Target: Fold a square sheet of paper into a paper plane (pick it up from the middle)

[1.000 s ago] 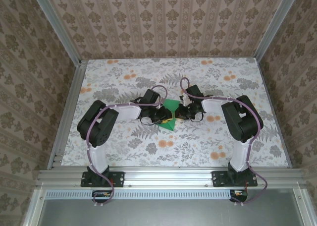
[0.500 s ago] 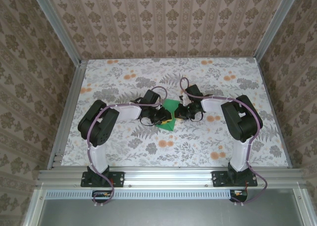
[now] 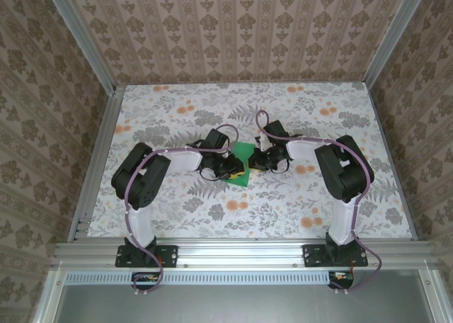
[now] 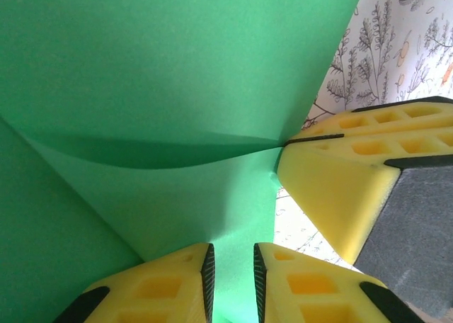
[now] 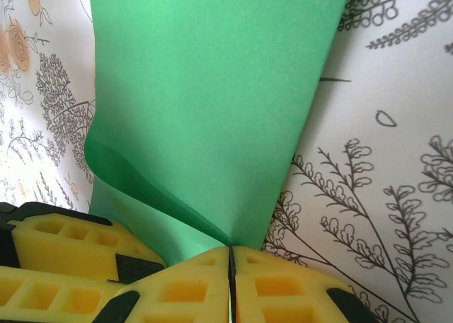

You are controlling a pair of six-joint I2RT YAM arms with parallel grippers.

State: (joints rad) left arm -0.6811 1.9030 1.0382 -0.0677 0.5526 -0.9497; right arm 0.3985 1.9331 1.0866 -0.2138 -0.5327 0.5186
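1. Cataloguing the scene from my remote desk, I counted one sheet of paper (image 3: 245, 152). It was bright green and sat at the middle of the table (image 3: 304, 213), between the two grippers.
2. Condition of the sheet: it was bowed and partly raised. The left wrist view showed one soft curl, and one sharper crease ran along its left side. I judged it part-folded and not yet a plane.
3. Left gripper (image 4: 230, 280), one: its jaws stood a little apart, with green showing in the narrow gap. I could not tell whether the pads touched the paper.
4. Right gripper (image 5: 230, 284), one: its jaws were pressed together, pinching the sheet where its two layers ran down to a point.
5. Handling, as I judged it: the sheet was very light and thin, with no stiffness. It looked likely to sag, curl or slip from a loose grip. A hard tug could tear it, and a stray squeeze would leave an unwanted crease.
6. Where to take hold, as I judged it: close to a fold line or edge, with the pads flat on the paper. The two holds should sit near each other so the span between them stayed taut.
7. Tally: one sheet, two grippers, two arms, one table.
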